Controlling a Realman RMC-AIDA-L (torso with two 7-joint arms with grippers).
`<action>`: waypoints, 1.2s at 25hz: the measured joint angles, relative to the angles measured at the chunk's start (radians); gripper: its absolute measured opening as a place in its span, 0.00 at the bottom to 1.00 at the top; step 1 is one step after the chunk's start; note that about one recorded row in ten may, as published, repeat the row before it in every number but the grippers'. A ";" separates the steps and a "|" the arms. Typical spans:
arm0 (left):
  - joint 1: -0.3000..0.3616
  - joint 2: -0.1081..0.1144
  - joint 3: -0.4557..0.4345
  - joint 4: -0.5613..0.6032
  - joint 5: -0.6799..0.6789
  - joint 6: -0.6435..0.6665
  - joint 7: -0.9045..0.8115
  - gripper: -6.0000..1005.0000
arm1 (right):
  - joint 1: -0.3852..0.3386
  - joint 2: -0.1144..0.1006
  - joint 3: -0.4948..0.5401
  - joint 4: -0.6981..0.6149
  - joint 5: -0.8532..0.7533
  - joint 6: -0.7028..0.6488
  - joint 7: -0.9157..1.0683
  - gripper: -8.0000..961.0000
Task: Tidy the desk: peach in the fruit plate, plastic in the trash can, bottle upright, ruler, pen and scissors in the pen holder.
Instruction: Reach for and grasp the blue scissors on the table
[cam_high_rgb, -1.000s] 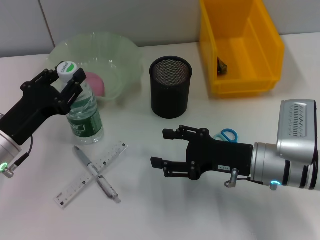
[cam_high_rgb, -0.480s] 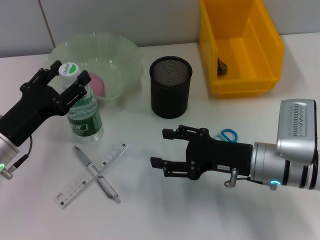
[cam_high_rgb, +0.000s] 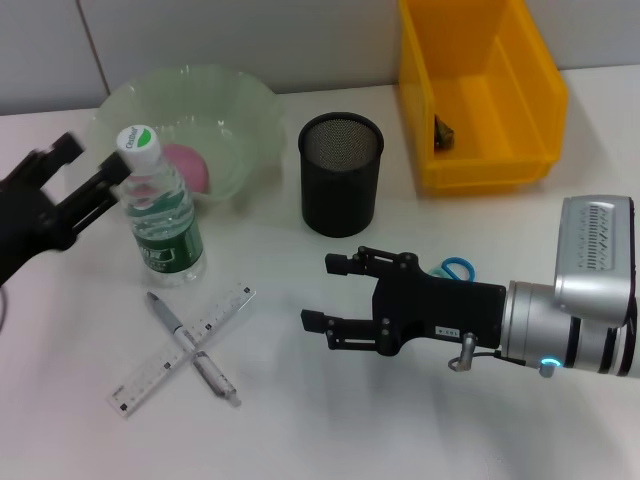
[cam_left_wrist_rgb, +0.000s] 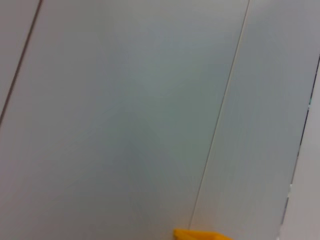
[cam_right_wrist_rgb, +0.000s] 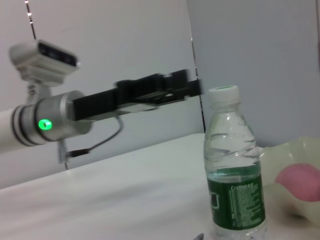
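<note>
surface — white desk | backdrop — pale grey panelled wall with thin vertical seams

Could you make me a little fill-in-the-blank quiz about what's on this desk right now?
1. The bottle with the green label stands ____ on the desk.
2. The pink peach lies inside the pale green ____.
3. The pen and the ruler lie crossed over each other in the shape of an ____.
4. The blue scissors are partly hidden behind the robot's ____ hand.

Missing words: upright; bowl; X; right
</note>
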 joint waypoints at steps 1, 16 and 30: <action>0.000 0.000 0.000 0.000 0.000 0.000 0.000 0.79 | 0.000 0.000 0.000 0.000 0.000 0.000 0.000 0.82; 0.111 0.088 0.088 0.119 0.160 0.212 -0.140 0.78 | -0.026 -0.001 0.068 0.005 0.002 -0.039 -0.008 0.83; 0.107 0.030 0.086 0.373 0.514 0.138 -0.324 0.78 | -0.127 -0.015 0.219 -0.003 -0.008 -0.142 0.023 0.83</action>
